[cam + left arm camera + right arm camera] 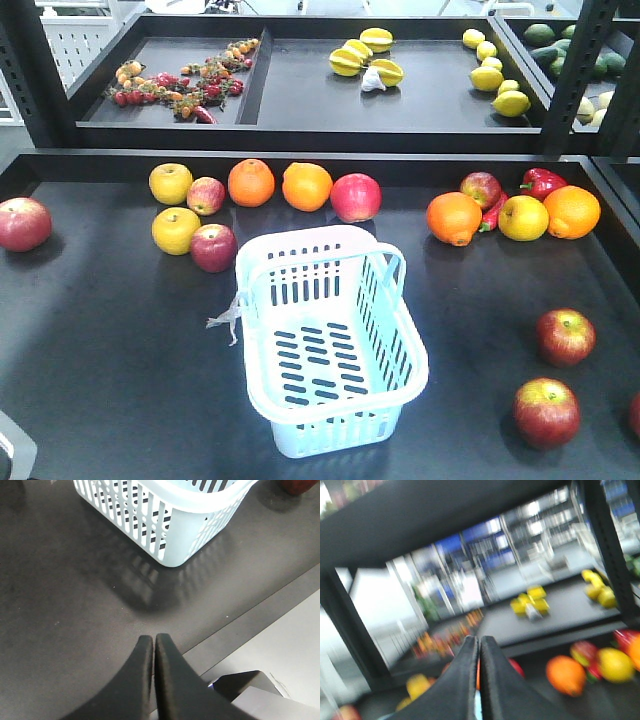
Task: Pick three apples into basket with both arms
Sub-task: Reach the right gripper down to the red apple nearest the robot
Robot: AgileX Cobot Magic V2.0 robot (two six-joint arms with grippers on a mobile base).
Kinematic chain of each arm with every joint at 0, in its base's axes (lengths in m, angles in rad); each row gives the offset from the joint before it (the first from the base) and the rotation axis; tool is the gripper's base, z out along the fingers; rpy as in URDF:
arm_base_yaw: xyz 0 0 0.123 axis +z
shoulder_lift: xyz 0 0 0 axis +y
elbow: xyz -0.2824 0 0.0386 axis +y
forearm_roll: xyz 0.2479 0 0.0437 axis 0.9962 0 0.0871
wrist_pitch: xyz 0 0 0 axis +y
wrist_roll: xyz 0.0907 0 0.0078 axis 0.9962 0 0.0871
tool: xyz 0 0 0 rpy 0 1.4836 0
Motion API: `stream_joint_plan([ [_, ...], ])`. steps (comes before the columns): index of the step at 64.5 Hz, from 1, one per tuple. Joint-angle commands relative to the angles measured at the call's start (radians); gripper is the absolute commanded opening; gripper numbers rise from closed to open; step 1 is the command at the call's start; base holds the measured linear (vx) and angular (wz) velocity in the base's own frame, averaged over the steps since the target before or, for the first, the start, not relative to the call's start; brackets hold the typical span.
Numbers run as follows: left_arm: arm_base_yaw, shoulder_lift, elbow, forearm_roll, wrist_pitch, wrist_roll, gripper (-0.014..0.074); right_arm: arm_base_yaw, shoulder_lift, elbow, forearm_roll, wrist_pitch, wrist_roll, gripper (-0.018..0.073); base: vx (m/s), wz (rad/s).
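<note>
- Currently, in your left wrist view, the left gripper (152,639) sits at bottom centre. Its two fingers are pressed together along their length and grip nothing.
- It is down at the bare dark table (60,605). A corner of the basket (175,535) fills the upper middle of that frame, well apart from the fingertips.
- In your right wrist view, the right gripper (479,640) is also at bottom centre, fingers closed against each other and empty. The view is badly blurred. An orange (565,675) and a yellow fruit (615,664) show at lower right.
- In the front view, the basket (330,435) stands upright at the centre of the frame, its slotted bottom bare.
- The dark red apple (213,247) lies just left of the basket's far left corner, touching a yellow apple (175,230).
- The upper streaked apple (565,335) and lower streaked apple (546,411) lie at lower right, near each other and well apart from the basket.
- You cannot tell from these views which other red fruit count.
</note>
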Motion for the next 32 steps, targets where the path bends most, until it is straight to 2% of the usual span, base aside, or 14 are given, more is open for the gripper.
stream_joint_plan([
  [1, -0.002, -0.002, -0.025, -0.023, -0.053, -0.007, -0.0008, -0.005, 0.145, -0.162, -0.096, 0.130, -0.041, 0.0022, 0.00, 0.00],
  [8, -0.002, -0.002, -0.025, -0.024, -0.053, -0.007, -0.0008, -0.005, 0.315, -0.271, -0.206, 0.268, -0.036, 0.0093, 0.00, 0.00],
  [15, -0.002, -0.002, -0.025, -0.048, -0.054, -0.007, -0.0008, -0.005, 0.470, -0.330, -0.279, 0.348, -0.038, 0.0275, 0.00, 0.00],
  [23, -0.002, -0.002, -0.025, -0.056, -0.055, -0.007, -0.0008, -0.005, 0.610, -0.332, -0.400, 0.300, -0.062, 0.0564, 0.00, 0.00],
  [30, -0.002, -0.002, -0.025, -0.056, -0.055, -0.007, -0.0008, -0.005, 0.714, -0.331, -0.439, 0.284, -0.054, 0.0724, 0.00, 0.00],
  [32, -0.002, -0.002, -0.025, -0.056, -0.055, -0.007, -0.0008, -0.005, 0.737, -0.331, -0.438, 0.287, -0.056, 0.0729, 0.00, 0.00],
])
